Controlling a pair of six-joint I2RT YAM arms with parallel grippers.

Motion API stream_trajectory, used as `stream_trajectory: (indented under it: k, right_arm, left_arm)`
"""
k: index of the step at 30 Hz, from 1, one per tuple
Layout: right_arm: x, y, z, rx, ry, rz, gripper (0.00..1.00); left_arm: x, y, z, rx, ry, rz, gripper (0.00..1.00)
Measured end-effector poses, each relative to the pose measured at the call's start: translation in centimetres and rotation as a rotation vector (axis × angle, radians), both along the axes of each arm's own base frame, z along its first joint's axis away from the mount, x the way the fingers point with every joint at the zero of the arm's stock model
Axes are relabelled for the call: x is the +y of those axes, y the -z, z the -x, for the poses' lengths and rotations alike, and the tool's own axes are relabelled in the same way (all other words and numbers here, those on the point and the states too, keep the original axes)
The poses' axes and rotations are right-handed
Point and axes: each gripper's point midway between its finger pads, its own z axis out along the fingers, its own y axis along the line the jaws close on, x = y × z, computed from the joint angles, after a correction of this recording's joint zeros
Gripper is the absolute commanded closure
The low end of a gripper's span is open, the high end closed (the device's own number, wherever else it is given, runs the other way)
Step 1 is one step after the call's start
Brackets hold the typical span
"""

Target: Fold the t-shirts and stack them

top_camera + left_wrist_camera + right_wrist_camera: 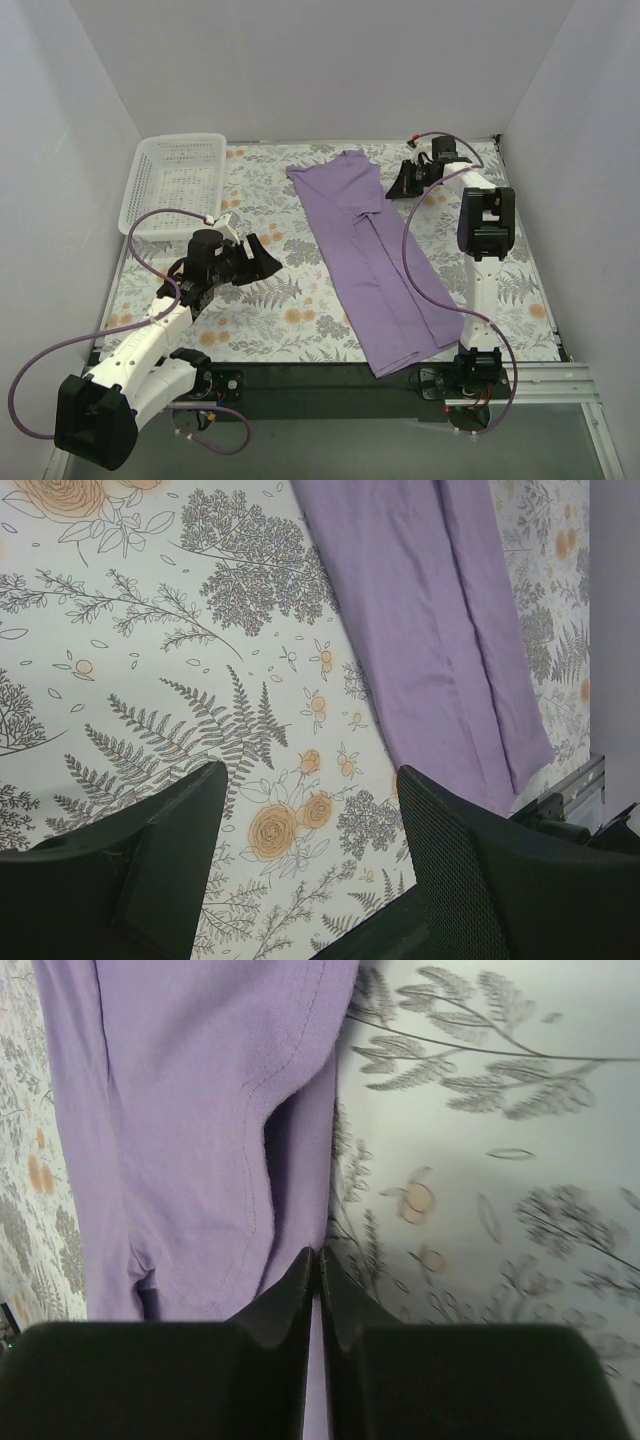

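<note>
Lavender-purple cotton t-shirt [370,260] folded lengthwise on floral-print table [260,330]; right gripper [318,1260] closed tight, apparently pinching shirt edge; left gripper [312,772] wide apart, empty

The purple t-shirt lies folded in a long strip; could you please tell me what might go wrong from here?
The right gripper is shut right at the edge of the purple t-shirt; it may hold only a sliver, so the cloth could slip on lifting. The left gripper hangs open over the floral tablecloth, apart from the shirt, so a one-sided pull might drag the strip askew or undo its fold.
</note>
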Motion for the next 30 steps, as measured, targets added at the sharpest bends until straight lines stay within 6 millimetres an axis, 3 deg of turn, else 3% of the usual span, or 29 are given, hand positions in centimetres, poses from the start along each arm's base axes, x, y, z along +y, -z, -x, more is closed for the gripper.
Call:
stream_trajectory:
  k: [4,7,13,18,30]
  right_arm:
    - [-1.8,-0.4,-0.1,-0.009,0.011,-0.019,0.56]
    - [-2.9,-1.6,-1.0,-0.044,0.01,-0.041,0.41]
    - [-3.5,-3.7,-5.8,-0.149,0.045,-0.084,0.42]
    - [-2.1,-1.8,-6.5,-0.076,0.085,-0.205,0.44]
    - [1.3,-1.9,-7.9,-0.003,0.132,-0.394,0.48]
  left_arm:
    - [-0.1,0.0,0.0,-0.001,0.003,0.003,0.32]
    - [-0.1,0.0,0.0,0.001,0.008,0.005,0.32]
    - [-0.3,0.6,0.1,0.02,0.021,0.0,0.32]
    - [-0.5,1.3,0.0,0.043,0.034,-0.004,0.32]
    - [-1.0,1.0,-0.5,0.027,0.049,0.015,0.32]
